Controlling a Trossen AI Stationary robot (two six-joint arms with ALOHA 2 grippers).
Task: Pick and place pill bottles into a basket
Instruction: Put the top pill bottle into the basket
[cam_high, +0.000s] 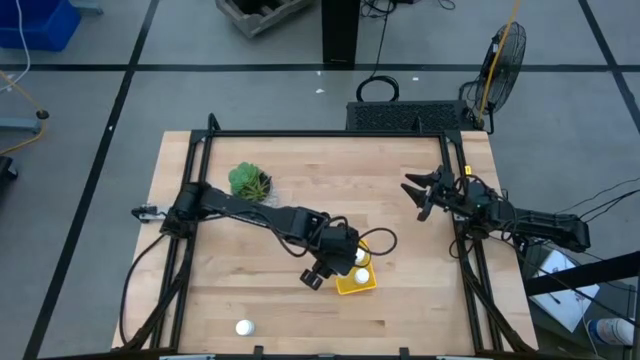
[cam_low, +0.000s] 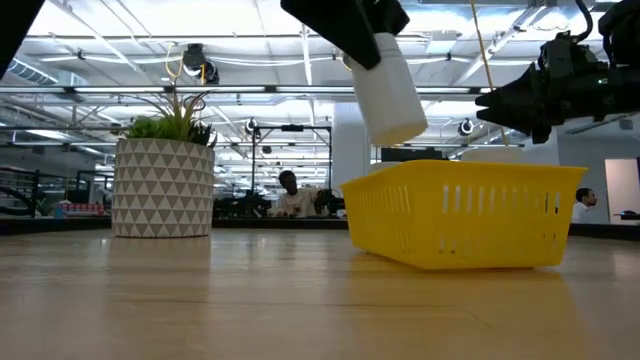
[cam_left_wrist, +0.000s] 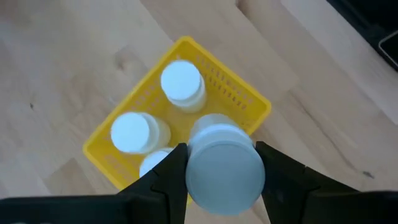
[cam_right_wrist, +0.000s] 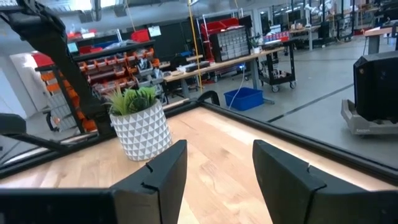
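Note:
My left gripper (cam_left_wrist: 221, 149) hangs over the yellow basket (cam_left_wrist: 245, 93), shut on a white pill bottle (cam_left_wrist: 224, 169). In the low view that bottle (cam_low: 388, 85) is tilted above the basket's (cam_low: 460, 215) left part. Three more pill bottles (cam_left_wrist: 182, 81) (cam_left_wrist: 134, 132) (cam_left_wrist: 155, 163) stand inside the basket. Another pill bottle (cam_high: 243, 327) rests on the table near the front edge. At the table's right side my right gripper (cam_high: 415, 192) waits, open and holding nothing. My left gripper pinches the pill bottle's upper end (cam_left_wrist: 194, 167) between its two fingers (cam_left_wrist: 166, 174), one on each side. The fingers slant steeply down from above. The bottle hangs below them, tilted, clear of the basket and the bottles in it.
A green plant in a white patterned pot (cam_low: 165, 185) stands at the table's far left (cam_high: 248, 182). A black frame (cam_high: 330, 133) borders the table's far and side edges. Bare wood lies around the basket (cam_high: 357, 283).

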